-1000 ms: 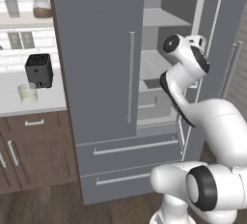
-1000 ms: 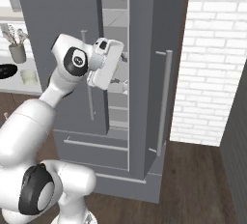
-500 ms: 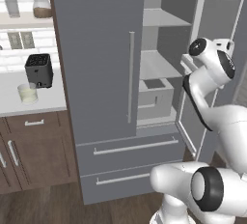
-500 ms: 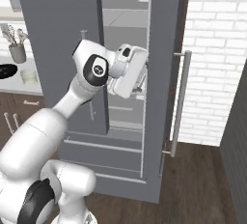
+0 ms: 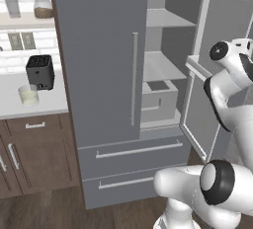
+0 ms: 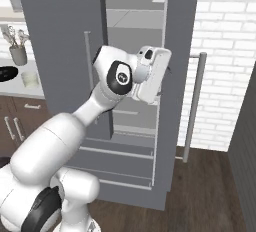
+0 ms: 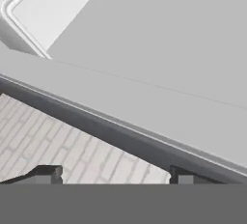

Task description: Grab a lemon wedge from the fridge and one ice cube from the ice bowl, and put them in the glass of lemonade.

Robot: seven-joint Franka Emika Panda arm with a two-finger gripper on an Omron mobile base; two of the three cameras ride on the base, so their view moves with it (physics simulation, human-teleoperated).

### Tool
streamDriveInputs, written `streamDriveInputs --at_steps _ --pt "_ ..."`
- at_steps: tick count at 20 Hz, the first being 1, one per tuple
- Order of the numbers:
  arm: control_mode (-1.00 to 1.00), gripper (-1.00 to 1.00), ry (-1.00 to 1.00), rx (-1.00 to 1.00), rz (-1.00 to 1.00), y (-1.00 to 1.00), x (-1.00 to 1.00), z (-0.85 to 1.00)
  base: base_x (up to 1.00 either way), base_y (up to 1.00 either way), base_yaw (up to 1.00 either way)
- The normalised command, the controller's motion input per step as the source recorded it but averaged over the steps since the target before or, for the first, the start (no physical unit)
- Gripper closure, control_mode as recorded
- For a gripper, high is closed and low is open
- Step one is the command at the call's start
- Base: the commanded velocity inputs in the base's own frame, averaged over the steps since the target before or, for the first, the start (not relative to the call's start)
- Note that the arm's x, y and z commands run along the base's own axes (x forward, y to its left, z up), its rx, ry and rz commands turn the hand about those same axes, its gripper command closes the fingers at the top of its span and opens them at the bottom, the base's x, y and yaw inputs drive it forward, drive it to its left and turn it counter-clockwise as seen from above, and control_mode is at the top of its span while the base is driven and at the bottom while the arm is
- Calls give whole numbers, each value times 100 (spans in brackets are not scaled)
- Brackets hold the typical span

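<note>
The grey fridge has its left door shut and its right door swung wide open, with bare shelves and a grey bin showing inside. My gripper is open, its two dark tips far apart, facing the door's edge with white brick wall below it. In the right base view my hand sits against that door's edge. The glass of lemonade stands on the counter at the left, beside the black ice bowl. The lemon wedge and the ice cube are hidden from me.
A black toaster stands behind the glass, and a grey utensil cup behind the bowl. The open door's long bar handle juts toward the white brick wall. Two fridge drawers and brown cabinets lie below.
The right fridge door has swung much wider open, and my arm and hand have moved right with its edge. The base has stayed put.
</note>
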Motion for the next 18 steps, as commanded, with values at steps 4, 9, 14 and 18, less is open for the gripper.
streamDriveInputs --at_steps 4,9,14,18 --pt "-100 -100 0 0 0 -29 1 16 0 0 0" --pt "-100 -100 0 0 0 15 -29 32 0 0 0" --pt "-100 -100 -10 1 0 74 -31 33 0 0 0" --pt "-100 -100 -35 14 -4 100 -3 -5 0 0 0"
